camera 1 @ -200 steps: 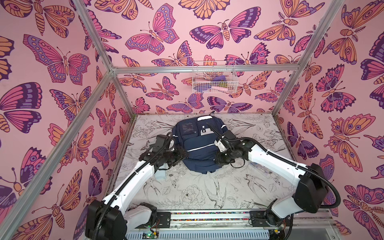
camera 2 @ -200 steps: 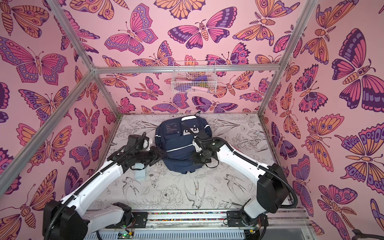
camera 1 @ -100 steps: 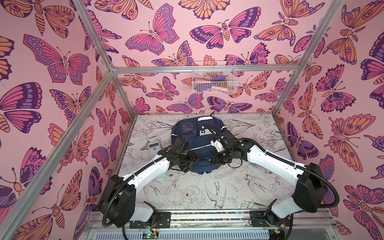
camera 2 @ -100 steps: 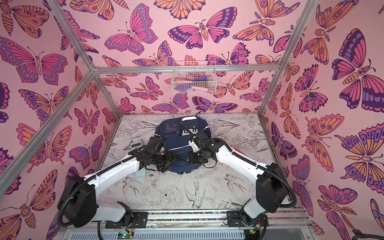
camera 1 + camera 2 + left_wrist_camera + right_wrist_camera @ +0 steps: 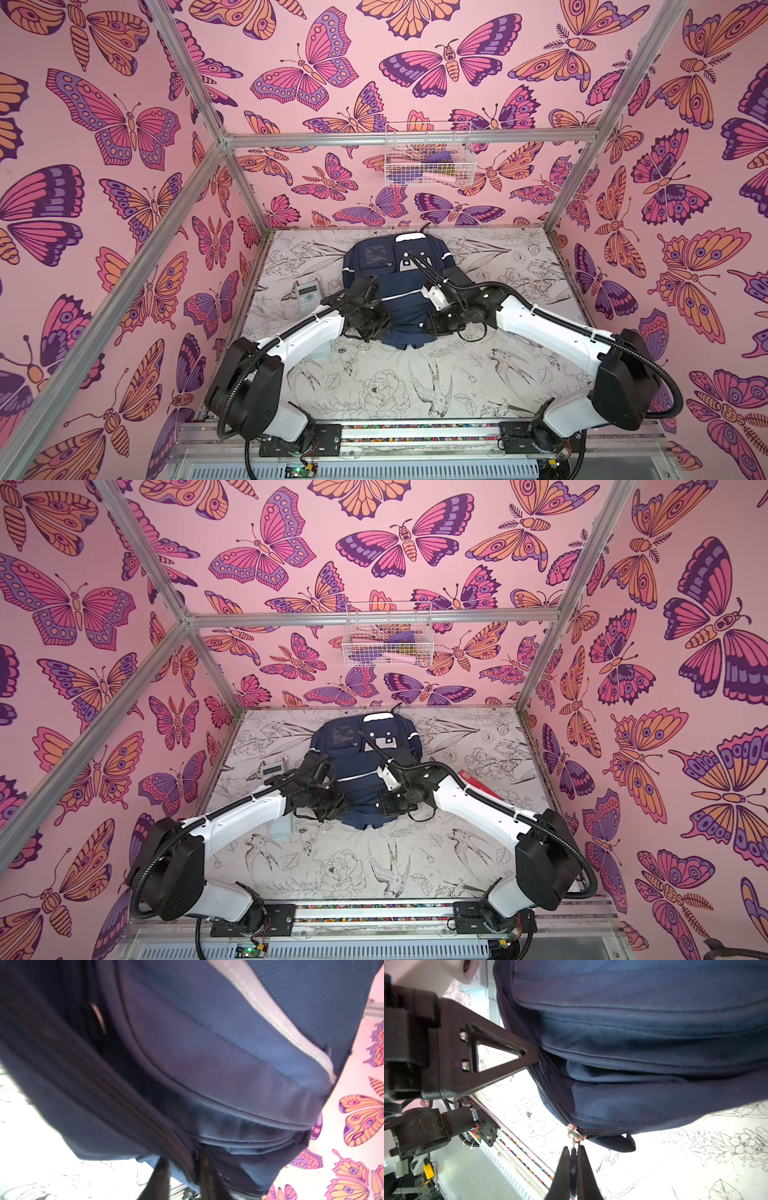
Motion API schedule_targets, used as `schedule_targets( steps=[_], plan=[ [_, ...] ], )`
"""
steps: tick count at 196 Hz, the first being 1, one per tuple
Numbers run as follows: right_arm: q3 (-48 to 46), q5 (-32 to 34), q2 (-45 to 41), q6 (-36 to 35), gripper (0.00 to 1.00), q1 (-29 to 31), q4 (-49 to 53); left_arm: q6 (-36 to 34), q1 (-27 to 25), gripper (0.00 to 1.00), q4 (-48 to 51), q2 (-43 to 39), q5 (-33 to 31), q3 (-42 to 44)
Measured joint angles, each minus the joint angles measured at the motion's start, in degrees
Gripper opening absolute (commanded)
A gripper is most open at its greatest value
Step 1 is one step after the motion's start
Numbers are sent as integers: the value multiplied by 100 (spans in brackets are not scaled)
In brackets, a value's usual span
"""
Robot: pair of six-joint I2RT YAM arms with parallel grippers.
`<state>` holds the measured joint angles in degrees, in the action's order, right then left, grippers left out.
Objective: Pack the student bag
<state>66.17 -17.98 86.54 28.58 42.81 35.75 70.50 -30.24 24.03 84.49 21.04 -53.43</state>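
Now the left jaws have swung in, clamping the edge of the student bag point(image 5: 395, 282) — right jaws pinch the zip pull point(image 5: 574, 1136); looks braced to unzip.

Bird-and-flower printed table point(image 5: 415, 386), student bag point(image 5: 401, 311) lying flat, calculator point(image 5: 306, 294) near it, flat red item point(image 5: 478, 784)

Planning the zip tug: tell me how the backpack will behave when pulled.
Likely floppy: the backpack sags and creases near its zip. It may bunch or slide as the right gripper tugs the zipper pull it pinches.
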Motion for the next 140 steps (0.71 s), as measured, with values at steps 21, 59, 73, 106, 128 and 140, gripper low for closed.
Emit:
schedule_targets(
  steps=[21,59,73,106,128,140],
  plan=[
    [-11,72,-9,-57,0,4,2,-90,57,0,-11,-15,103,0],
    [-11,140,-55,-129,0,-225,20,-323,149,0,44,-291,168,66],
    [-11,144,-52,-160,0,-380,50,-476,175,0,153,-461,142,70],
    [-7,240,11,-210,0,-739,109,-745,234,0,286,-863,0,146],
    [0,404,197,-295,0,-992,144,-848,304,0,396,-960,-109,236],
    [26,522,372,-345,0,-1099,151,-876,321,0,446,-960,-142,282]
  ],
)
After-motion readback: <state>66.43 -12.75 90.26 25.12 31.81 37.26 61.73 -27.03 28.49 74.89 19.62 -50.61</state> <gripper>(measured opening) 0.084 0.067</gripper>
